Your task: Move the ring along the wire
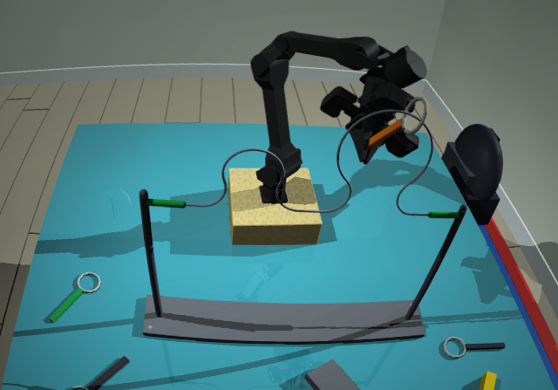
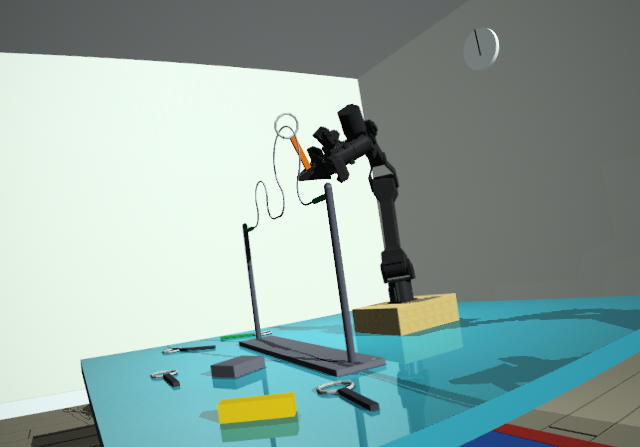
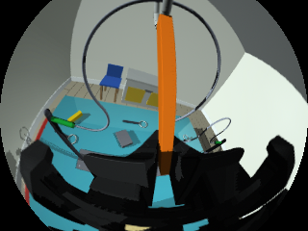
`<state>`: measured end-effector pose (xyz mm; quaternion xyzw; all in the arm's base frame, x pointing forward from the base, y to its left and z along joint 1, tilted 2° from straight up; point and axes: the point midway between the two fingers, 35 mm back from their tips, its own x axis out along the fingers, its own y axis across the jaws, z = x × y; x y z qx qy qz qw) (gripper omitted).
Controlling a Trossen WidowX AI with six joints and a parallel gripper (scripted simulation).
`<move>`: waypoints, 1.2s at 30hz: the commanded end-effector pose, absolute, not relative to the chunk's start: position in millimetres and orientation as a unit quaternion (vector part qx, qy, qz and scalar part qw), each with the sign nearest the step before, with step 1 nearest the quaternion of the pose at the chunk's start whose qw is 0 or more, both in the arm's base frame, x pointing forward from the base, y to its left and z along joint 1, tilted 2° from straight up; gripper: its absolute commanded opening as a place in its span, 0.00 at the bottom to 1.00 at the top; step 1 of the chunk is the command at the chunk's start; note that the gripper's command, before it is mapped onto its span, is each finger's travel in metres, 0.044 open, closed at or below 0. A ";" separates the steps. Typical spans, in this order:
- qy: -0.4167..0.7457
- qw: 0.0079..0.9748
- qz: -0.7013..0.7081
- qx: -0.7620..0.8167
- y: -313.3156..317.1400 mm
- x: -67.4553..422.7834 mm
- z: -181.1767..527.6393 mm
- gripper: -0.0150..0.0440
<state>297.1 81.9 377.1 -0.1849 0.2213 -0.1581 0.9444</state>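
My gripper (image 1: 370,144) (image 2: 309,169) (image 3: 161,133) is shut on the lower end of the orange handle (image 1: 384,133) (image 2: 300,153) (image 3: 166,84). The handle ends in a grey ring (image 1: 415,114) (image 2: 285,125) held high in the air. The thin grey wire (image 1: 343,144) (image 2: 275,173) (image 3: 90,45) passes through the ring at the top of its tall right loop. The wire runs between two dark posts on a grey base (image 1: 279,325) (image 2: 315,357). One green part (image 1: 166,202) sits by the left post (image 1: 150,255), the other green part (image 1: 441,215) (image 2: 318,200) by the right post (image 1: 434,263) (image 2: 338,271).
The arm stands on a tan block (image 1: 272,208) (image 2: 408,315). Spare rings with a green handle (image 1: 67,304) and black handles (image 1: 471,345) (image 2: 348,395) lie on the blue table. A grey block (image 2: 237,365) and a yellow block (image 2: 256,407) lie near the front. A black camera (image 1: 477,165) stands at the right edge.
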 end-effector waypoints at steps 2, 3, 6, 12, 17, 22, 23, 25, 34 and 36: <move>0.220 0.936 -0.167 -0.218 79.8 297.2 376.5 0.00; 0.220 0.935 -0.168 -0.224 79.4 297.1 376.7 0.00; 0.219 0.930 -0.172 -0.241 78.2 297.0 377.3 0.00; 0.216 0.919 -0.180 -0.276 75.9 296.7 378.5 0.00; 0.213 0.909 -0.187 -0.305 74.1 296.5 379.8 0.00; 0.210 0.898 -0.193 -0.334 72.4 296.3 381.1 0.00; 0.210 0.896 -0.195 -0.339 72.0 296.3 381.4 0.00; 0.209 0.891 -0.197 -0.351 71.4 296.2 381.9 0.00; 0.203 0.871 -0.207 -0.397 68.8 295.9 384.5 0.00; 0.202 0.865 -0.209 -0.408 68.2 295.8 385.1 0.00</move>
